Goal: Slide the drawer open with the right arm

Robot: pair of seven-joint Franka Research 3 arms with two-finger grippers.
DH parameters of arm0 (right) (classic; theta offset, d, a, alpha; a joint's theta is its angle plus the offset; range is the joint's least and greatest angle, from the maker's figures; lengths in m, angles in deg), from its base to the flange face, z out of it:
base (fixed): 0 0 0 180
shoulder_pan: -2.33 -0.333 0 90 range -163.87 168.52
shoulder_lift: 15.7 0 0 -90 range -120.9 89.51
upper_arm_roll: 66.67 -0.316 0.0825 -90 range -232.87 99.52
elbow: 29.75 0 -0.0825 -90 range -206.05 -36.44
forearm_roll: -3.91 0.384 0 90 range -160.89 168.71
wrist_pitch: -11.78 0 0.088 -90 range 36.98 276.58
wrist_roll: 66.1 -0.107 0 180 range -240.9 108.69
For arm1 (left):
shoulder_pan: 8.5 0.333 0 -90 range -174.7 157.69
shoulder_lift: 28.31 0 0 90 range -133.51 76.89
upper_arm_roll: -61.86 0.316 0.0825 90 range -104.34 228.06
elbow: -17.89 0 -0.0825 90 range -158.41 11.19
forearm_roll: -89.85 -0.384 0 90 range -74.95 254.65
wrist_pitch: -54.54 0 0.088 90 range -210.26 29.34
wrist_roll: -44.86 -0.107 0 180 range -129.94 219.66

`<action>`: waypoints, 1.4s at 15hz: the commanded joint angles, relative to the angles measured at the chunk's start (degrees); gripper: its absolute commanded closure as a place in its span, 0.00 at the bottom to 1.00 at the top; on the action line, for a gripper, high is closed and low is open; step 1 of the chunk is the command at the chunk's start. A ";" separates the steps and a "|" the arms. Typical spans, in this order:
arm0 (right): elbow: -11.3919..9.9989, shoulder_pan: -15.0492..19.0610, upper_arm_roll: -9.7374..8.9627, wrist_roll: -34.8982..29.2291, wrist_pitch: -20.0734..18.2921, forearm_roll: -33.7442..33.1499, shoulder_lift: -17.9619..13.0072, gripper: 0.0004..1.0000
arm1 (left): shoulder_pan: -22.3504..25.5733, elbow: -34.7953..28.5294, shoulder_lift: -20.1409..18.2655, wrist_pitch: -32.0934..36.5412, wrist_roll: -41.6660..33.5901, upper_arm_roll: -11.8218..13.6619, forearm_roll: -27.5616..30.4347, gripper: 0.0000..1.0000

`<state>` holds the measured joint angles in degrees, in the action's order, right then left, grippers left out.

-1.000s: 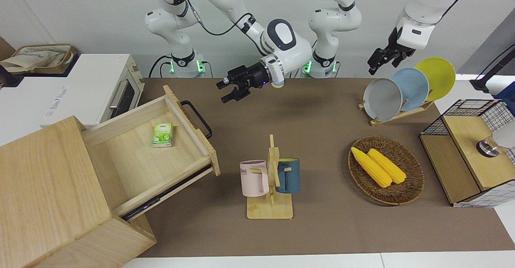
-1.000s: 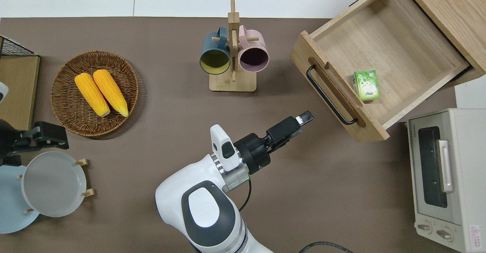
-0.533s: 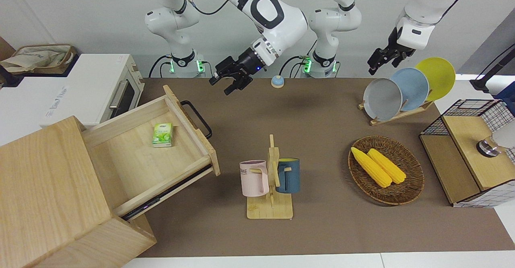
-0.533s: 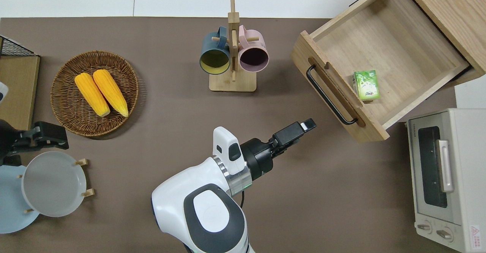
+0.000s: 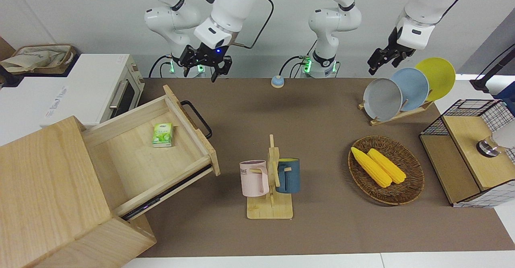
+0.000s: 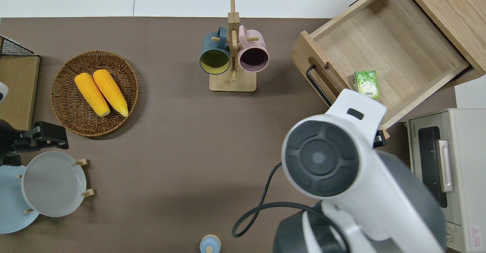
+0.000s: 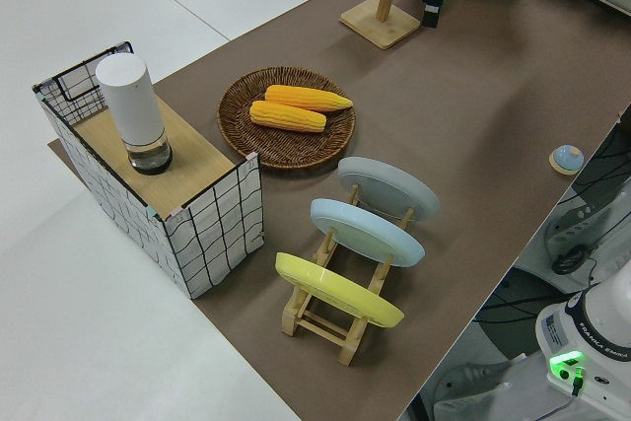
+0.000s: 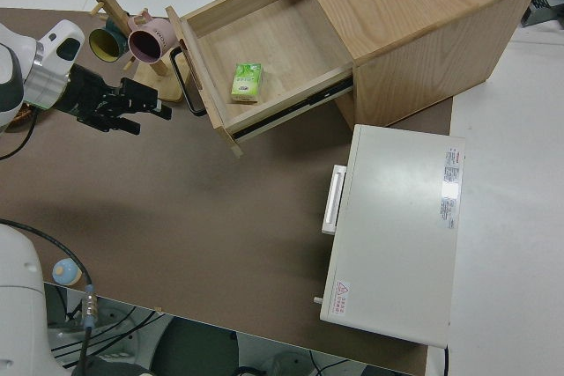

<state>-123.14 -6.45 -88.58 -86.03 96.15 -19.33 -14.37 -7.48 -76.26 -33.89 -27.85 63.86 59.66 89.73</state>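
Observation:
The light-wood drawer (image 5: 132, 159) stands pulled far out of the pale wooden cabinet (image 5: 44, 187). Its black bar handle (image 5: 197, 119) is free. A small green carton (image 5: 162, 134) lies inside the drawer. My right gripper (image 5: 200, 71), with a blue light at its wrist, is open, empty and raised high, clear of the handle. In the overhead view the right arm (image 6: 330, 158) hides most of the gripper, which is over the table between the drawer's front corner and the toaster oven. The right side view shows the gripper (image 8: 148, 114) open, apart from the handle (image 8: 189, 85). My left arm is parked, its gripper (image 5: 382, 63) open.
A white toaster oven (image 5: 92, 87) stands beside the cabinet, nearer to the robots. A mug rack (image 5: 270, 183), a wicker basket (image 5: 410, 187) with two corn cobs, a plate rack (image 5: 406, 89), a wire-mesh box (image 5: 470, 151) and a small blue bell (image 5: 277, 81) stand on the brown mat.
My right arm has risen and swung from over the middle of the table toward the toaster oven's end, the gripper still open. The drawer and carton have not moved.

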 commanded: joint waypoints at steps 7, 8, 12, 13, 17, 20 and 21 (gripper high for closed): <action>-1.97 20.45 -0.68 14.30 3.70 21.30 -7.04 0.02 | -0.23 0.02 -0.48 0.12 -0.54 0.35 0.30 0.01; -2.32 22.03 -0.68 14.39 4.22 22.78 -7.22 0.02 | -0.23 0.02 -0.48 0.12 -0.54 0.35 0.30 0.01; -2.85 26.61 -0.68 17.46 5.28 26.04 -7.57 0.02 | -0.23 0.02 -0.48 0.12 -0.63 0.35 0.30 0.01; -3.11 27.84 -0.51 17.46 5.81 27.62 -7.57 0.02 | -0.23 0.02 -0.48 0.12 -0.63 0.35 0.30 0.01; -3.29 28.99 1.16 17.47 6.08 28.34 -7.48 0.02 | -0.23 0.02 -0.48 0.12 -0.63 0.35 0.30 0.01; -3.11 28.90 1.16 16.85 5.90 27.37 -7.39 0.02 | -0.23 0.02 -0.48 0.12 -0.54 0.35 0.30 0.01; -3.11 28.82 1.16 16.85 5.90 27.19 -7.39 0.02 | -0.23 0.02 -0.48 0.12 -0.63 0.35 0.30 0.01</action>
<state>-124.40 21.45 -86.88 -70.18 100.73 7.06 -20.22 -7.48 -76.26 -33.89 -27.85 63.86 59.66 89.73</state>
